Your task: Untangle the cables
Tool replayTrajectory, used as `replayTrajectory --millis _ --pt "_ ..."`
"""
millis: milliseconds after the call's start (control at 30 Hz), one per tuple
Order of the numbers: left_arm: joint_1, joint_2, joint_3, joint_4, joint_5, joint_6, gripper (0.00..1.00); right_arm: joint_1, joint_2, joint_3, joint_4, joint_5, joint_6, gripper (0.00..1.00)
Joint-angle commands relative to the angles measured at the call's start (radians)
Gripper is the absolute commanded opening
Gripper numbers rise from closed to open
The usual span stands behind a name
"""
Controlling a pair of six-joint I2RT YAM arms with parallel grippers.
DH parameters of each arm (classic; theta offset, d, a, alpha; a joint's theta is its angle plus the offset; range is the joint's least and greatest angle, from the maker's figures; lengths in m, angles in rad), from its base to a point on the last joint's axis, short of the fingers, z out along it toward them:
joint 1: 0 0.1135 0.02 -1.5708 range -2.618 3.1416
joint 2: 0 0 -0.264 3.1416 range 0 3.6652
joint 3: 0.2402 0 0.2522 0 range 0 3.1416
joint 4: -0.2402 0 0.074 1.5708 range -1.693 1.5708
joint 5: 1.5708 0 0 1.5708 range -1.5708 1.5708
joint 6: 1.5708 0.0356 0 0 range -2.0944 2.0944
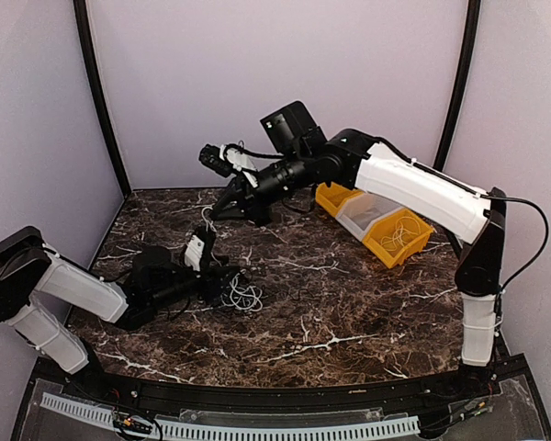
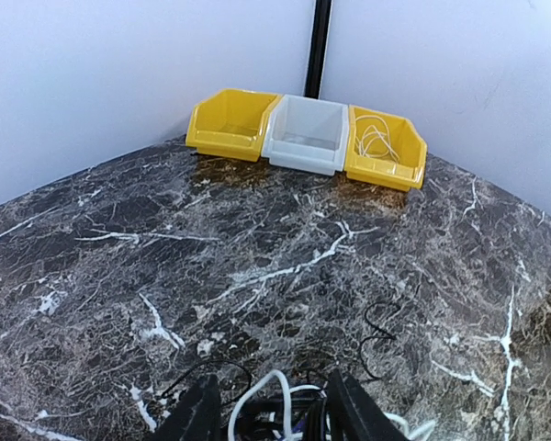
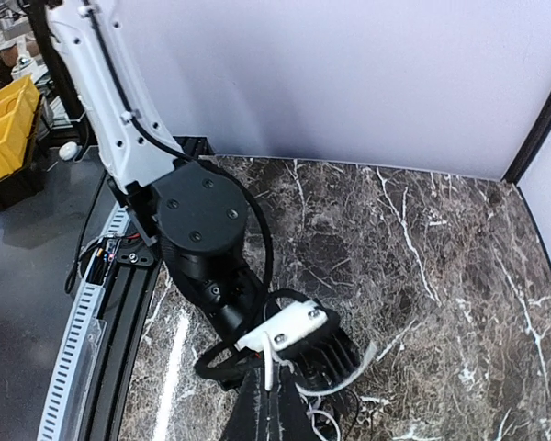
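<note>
Right gripper (image 3: 266,409): jaws closed to a narrow point on the white cable (image 3: 270,369), held above the table (image 1: 349,312); left gripper (image 2: 274,418): jaws narrowed about the cables (image 1: 244,294), held above the marble, the clump left of centre, just beside its fingers; cords judged light, limp, rather slick, loops prone to snagging; best hold judged a free strand clear of the knot, drawn slowly, clump pinned.
</note>
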Motion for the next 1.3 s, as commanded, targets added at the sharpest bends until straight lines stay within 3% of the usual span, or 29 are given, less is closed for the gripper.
replayTrajectory --millis 0,333,600,700,967,1100,1267 --pt "-0.005 0.052 0.029 0.051 0.004 0.122 0.40 -0.032 -0.049 0.097 -0.067 -0.118 -0.082 0.00" --pt "-0.003 0.082 0.001 0.024 -0.009 0.114 0.37 -0.208 -0.062 0.279 -0.103 -0.255 -0.125 0.00" --pt "-0.004 0.114 0.056 -0.062 0.035 0.099 0.27 -0.249 -0.092 0.218 -0.119 -0.211 -0.154 0.00" --pt "-0.004 0.072 0.042 -0.086 0.006 0.107 0.25 -0.273 -0.138 0.090 -0.081 -0.201 -0.147 0.00" --pt "-0.005 -0.061 -0.002 -0.142 -0.047 0.101 0.21 -0.369 -0.321 -0.485 0.078 -0.111 -0.159 0.00" --pt "-0.004 -0.071 0.006 -0.155 -0.047 0.097 0.20 -0.413 -0.381 -0.775 0.196 -0.029 -0.150 0.00" --pt "-0.005 -0.051 0.023 -0.168 -0.043 0.096 0.18 -0.429 -0.419 -0.990 0.305 0.088 -0.129 0.00"
